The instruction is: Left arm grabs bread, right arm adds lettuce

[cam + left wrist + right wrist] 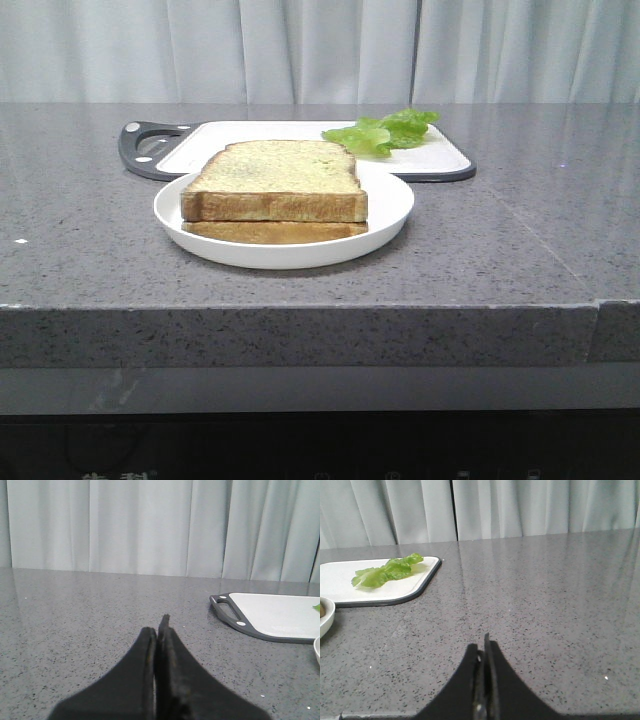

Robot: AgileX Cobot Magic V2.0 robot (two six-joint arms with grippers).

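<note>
The thick bread [272,182] lies on top of a thinner toast slice [272,231] on a white plate [395,212] near the counter's front middle. The green lettuce [383,132] lies on the right part of a white cutting board [260,134] behind the plate; it also shows in the right wrist view [386,570]. Neither arm shows in the front view. My left gripper [158,628] is shut and empty, low over bare counter to the left of the board [280,615]. My right gripper [482,647] is shut and empty, over bare counter to the right of the board [340,585].
The grey speckled counter [520,230] ends in a front edge close below the plate. The board has a dark rim and a handle [150,146] at its left end. A pale curtain [320,50] hangs behind the counter. The plate's rim shows in the right wrist view [325,617].
</note>
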